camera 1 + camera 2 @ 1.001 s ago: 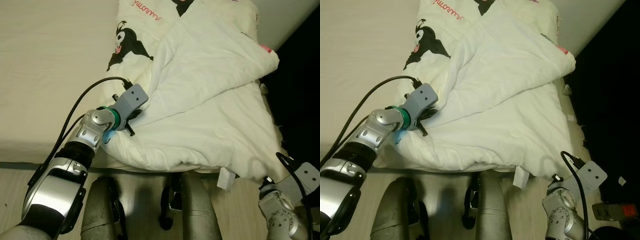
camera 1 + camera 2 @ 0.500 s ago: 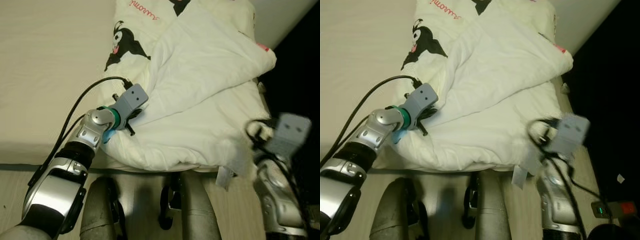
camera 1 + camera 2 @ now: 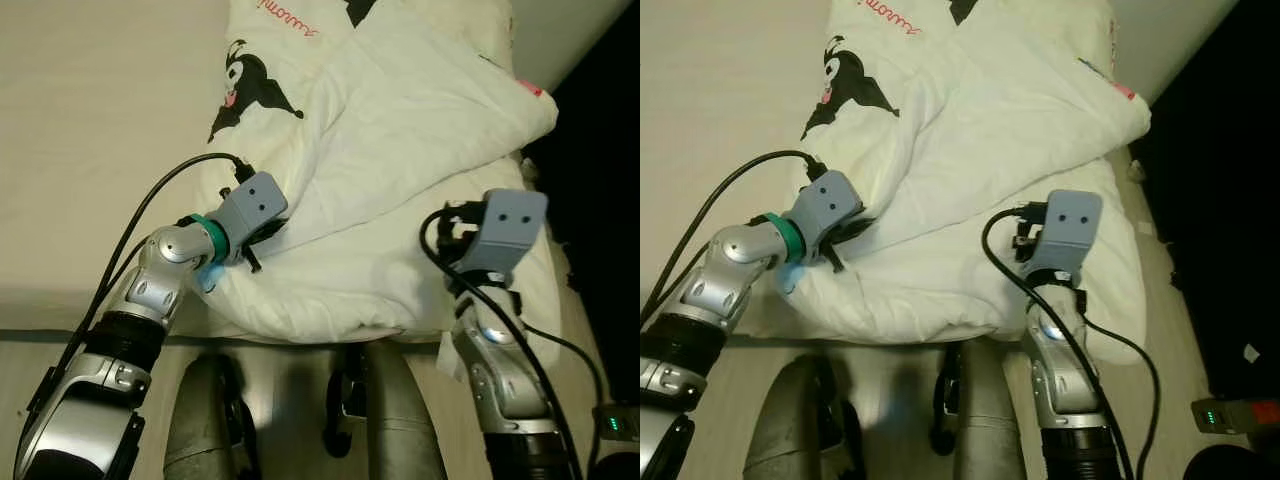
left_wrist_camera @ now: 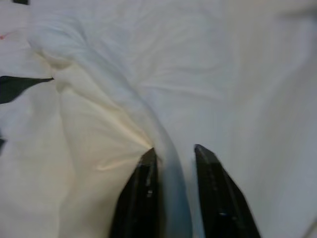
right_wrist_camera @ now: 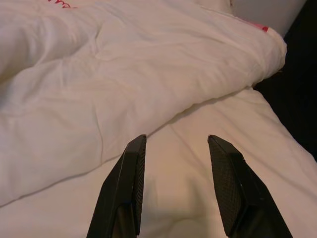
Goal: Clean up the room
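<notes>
the left claw pinches a fold of the rumpled white cartoon-printed quilt on the bed, while the right claw hovers wide over it.

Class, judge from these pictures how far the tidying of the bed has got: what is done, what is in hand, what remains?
Done: little, as the white duvet lies bunched and folded over on the bed. In hand: the left gripper pinches a fold of it, while the right gripper hovers open above it. Left: spreading it flat.

silver arms, grey wrist camera boxes, black cables, green wrist ring.
</notes>
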